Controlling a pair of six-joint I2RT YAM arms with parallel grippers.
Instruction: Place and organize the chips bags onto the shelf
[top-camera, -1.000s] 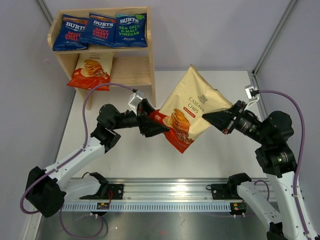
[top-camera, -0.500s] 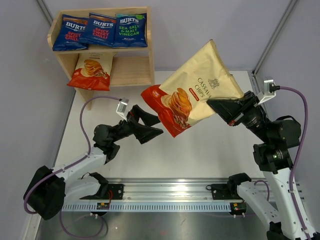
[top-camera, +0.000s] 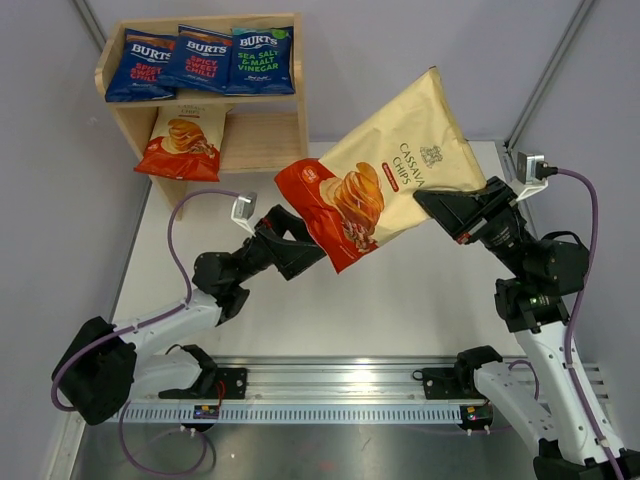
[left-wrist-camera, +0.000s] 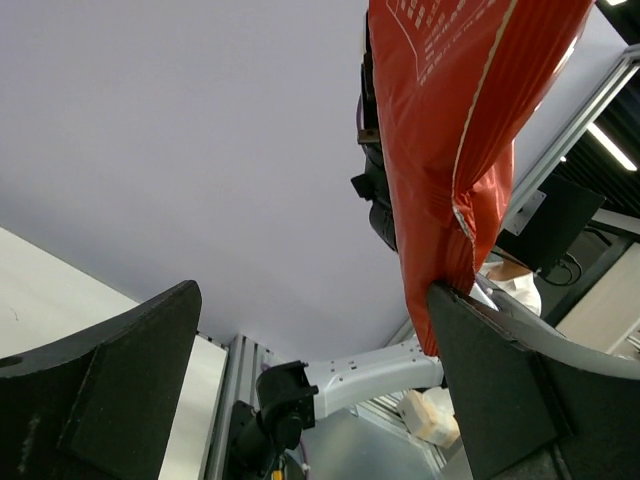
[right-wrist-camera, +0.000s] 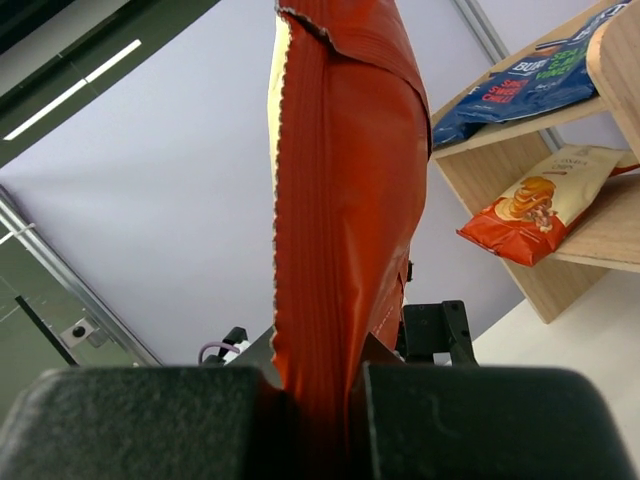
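Observation:
My right gripper (top-camera: 440, 208) is shut on the edge of a large cream chips bag (top-camera: 385, 175) with a red-orange bottom and holds it in the air right of the shelf (top-camera: 300, 110). In the right wrist view the bag (right-wrist-camera: 335, 200) stands pinched between the fingers. My left gripper (top-camera: 305, 250) is open just under the bag's red corner; in the left wrist view that corner (left-wrist-camera: 460, 150) touches the right finger (left-wrist-camera: 520, 390). Three blue BURTS bags (top-camera: 205, 60) lie on the shelf's top tier. A second cream bag (top-camera: 183, 140) lies on the lower tier.
The white table (top-camera: 420, 300) lies below the arms. Grey enclosure walls (top-camera: 40, 200) stand at left, right and behind. A metal rail (top-camera: 330, 385) runs along the near edge. The right half of the lower tier (top-camera: 265, 135) is bare wood.
My right gripper has lifted the cream bag up and toward the shelf. My left gripper has opened fully and is just below the bag's red bottom.

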